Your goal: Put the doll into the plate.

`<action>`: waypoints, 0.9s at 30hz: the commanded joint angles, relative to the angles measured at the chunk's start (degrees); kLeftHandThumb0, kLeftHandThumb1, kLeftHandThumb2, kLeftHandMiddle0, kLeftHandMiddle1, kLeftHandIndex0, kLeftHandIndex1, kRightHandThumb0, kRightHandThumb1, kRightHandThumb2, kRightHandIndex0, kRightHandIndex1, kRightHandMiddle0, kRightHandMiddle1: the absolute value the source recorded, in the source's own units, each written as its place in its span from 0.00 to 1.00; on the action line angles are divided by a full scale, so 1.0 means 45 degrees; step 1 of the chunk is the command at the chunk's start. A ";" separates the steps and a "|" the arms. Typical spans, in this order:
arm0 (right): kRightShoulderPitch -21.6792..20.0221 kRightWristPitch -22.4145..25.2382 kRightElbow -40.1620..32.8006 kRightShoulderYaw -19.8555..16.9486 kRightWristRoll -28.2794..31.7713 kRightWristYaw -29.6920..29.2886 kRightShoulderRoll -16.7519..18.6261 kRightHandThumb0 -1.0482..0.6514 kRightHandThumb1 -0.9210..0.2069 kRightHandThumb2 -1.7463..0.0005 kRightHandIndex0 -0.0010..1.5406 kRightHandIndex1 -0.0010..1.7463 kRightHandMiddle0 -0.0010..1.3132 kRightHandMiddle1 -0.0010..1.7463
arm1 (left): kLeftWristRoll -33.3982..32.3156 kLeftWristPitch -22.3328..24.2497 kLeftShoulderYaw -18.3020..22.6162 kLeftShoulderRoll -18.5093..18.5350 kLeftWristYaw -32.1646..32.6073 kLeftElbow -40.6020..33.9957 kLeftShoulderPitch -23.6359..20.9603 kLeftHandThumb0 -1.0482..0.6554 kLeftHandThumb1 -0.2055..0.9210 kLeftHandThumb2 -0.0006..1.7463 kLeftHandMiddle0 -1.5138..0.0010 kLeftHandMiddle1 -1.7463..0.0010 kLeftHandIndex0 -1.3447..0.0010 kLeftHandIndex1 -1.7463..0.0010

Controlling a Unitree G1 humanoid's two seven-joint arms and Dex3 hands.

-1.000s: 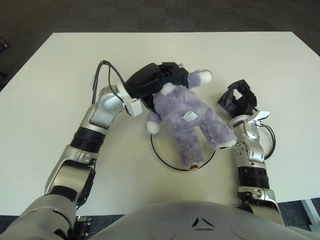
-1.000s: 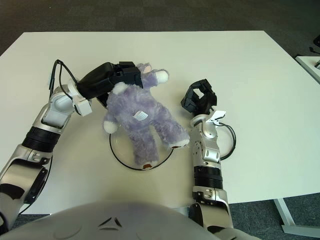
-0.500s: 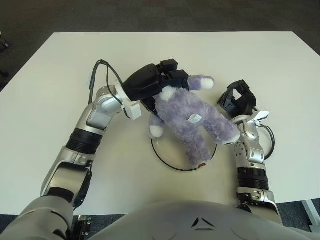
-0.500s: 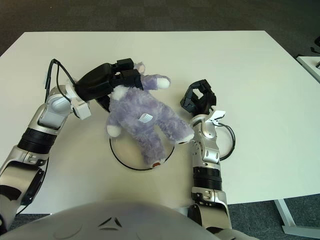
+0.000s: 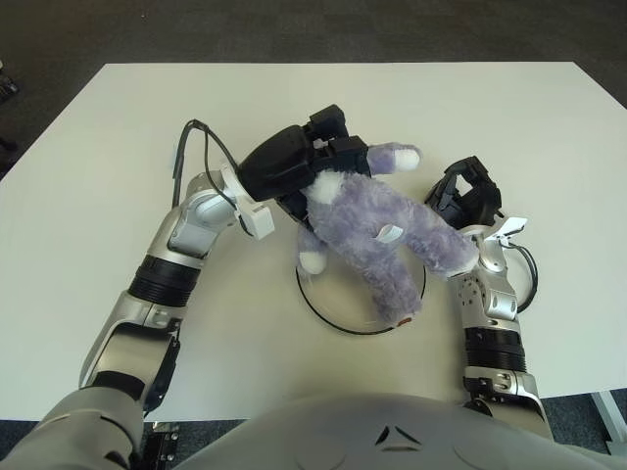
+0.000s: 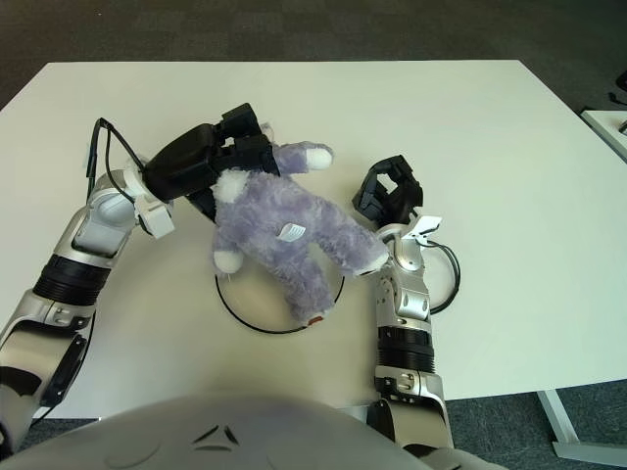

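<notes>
Left eye view: held doll (image 5: pixel 377 230) above plate (image 5: pixel 312 299), left hand (image 5: pixel 309 162) clamped on its head; release needed next, right hand (image 5: pixel 468 194) idle beside plate.

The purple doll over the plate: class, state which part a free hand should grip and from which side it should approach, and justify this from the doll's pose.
Grip the doll at its torso, coming from the right: the left hand already covers the head end, and the torso lies broadside toward the right hand. The thin, floppy legs over the plate probably offer less hold.
</notes>
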 commanded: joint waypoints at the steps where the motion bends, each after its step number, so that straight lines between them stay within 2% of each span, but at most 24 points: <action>1: 0.0663 0.0712 0.0747 -0.0019 0.0235 -0.0044 0.0583 0.33 0.54 0.24 0.64 1.00 0.48 1.00 | -0.0228 -0.0231 0.0089 -0.0036 0.0281 0.0029 -0.0007 0.39 0.93 0.19 1.00 0.01 0.60 0.19; 4: 0.0661 0.0723 0.0755 -0.0030 0.0260 0.0015 0.0562 0.33 0.55 0.24 0.64 1.00 0.48 1.00 | -0.0427 -0.0410 0.0051 -0.0078 0.0252 0.0134 -0.0016 0.40 0.95 0.17 1.00 0.04 0.61 0.19; 5: 0.0663 0.0717 0.0754 -0.0031 0.0258 0.0028 0.0562 0.33 0.55 0.24 0.64 1.00 0.48 1.00 | -0.0486 -0.0440 0.0044 -0.0087 0.0235 0.0160 -0.0016 0.37 0.90 0.20 1.00 0.05 0.65 0.21; 7: 0.0669 0.0707 0.0735 -0.0027 0.0244 0.0037 0.0566 0.33 0.54 0.24 0.64 1.00 0.48 1.00 | -0.0640 -0.0457 0.0031 -0.0106 0.0183 0.0191 -0.0008 0.32 0.68 0.36 1.00 0.07 0.76 0.24; 8: 0.0679 0.0678 0.0719 -0.0015 0.0212 0.0031 0.0571 0.33 0.54 0.24 0.63 1.00 0.47 1.00 | -0.0794 -0.0454 0.0010 -0.0119 0.0133 0.0209 0.0001 0.31 0.62 0.41 1.00 0.09 0.81 0.25; 11: 0.0698 0.0622 0.0694 0.0010 0.0153 0.0020 0.0580 0.33 0.54 0.24 0.63 1.00 0.47 1.00 | -0.1082 -0.0432 -0.0040 -0.0128 0.0028 0.0235 0.0022 0.28 0.56 0.47 1.00 0.13 0.89 0.28; 15: 0.0724 0.0573 0.0666 0.0040 0.0101 0.0007 0.0593 0.33 0.54 0.24 0.62 1.00 0.47 1.00 | -0.1942 -0.0075 -0.0254 -0.0072 -0.0417 0.0127 0.0091 0.25 0.56 0.48 1.00 0.19 0.95 0.29; 17: 0.0737 0.0589 0.0627 0.0050 0.0092 -0.0033 0.0620 0.33 0.54 0.24 0.62 1.00 0.47 1.00 | -0.2341 0.0006 -0.0356 -0.0044 -0.0629 0.0133 0.0076 0.23 0.58 0.46 1.00 0.33 0.98 0.32; 21: 0.0811 0.0599 0.0486 0.0076 0.0077 -0.0102 0.0670 0.33 0.54 0.25 0.63 1.00 0.47 1.00 | -0.2608 0.0025 -0.0396 -0.0088 -0.0803 0.0199 0.0004 0.20 0.61 0.44 1.00 0.45 1.00 0.38; 27: 0.0875 0.0444 0.0410 0.0172 -0.0050 -0.0152 0.0693 0.34 0.50 0.27 0.60 1.00 0.45 1.00 | -0.3140 0.0471 -0.0504 -0.0188 -0.1120 0.0139 0.0022 0.18 0.65 0.40 0.99 0.53 1.00 0.43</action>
